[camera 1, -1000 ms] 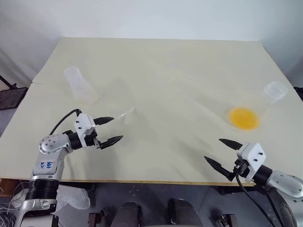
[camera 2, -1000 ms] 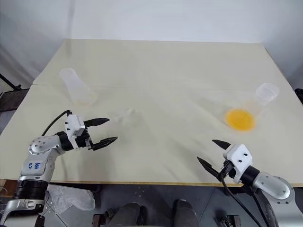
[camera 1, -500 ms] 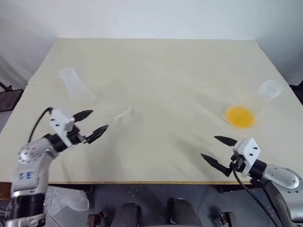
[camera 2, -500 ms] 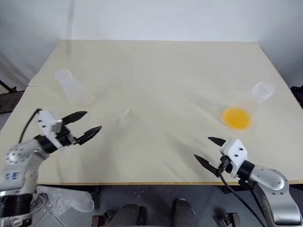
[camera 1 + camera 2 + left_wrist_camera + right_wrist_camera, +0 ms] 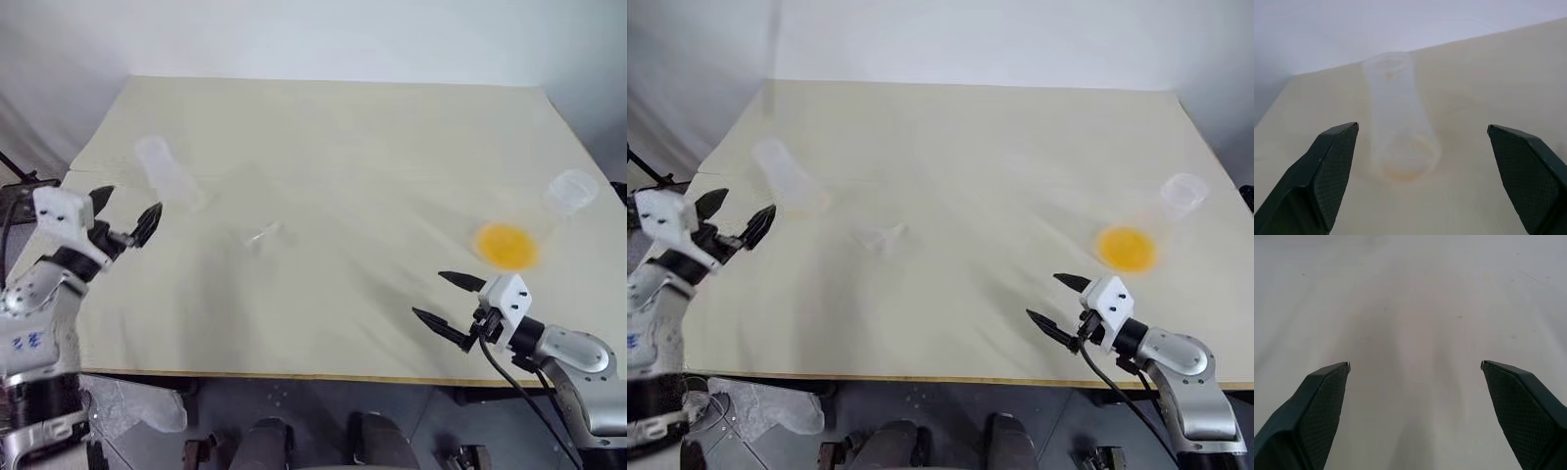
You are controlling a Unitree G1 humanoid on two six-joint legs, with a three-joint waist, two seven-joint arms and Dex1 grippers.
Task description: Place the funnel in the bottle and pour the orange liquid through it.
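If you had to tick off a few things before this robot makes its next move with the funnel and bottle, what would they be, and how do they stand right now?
1. Left gripper open and empty: ok.
2. Right gripper open and empty: ok.
3. Bottle upright on the table, just ahead of the left gripper: ok.
4. Funnel lying loose on the table, not yet in the bottle: not ok.
5. Orange liquid resting in the other clear flask at the right, no spill seen: ok.
6. Bottle neck wide enough for the funnel stem: cannot tell.
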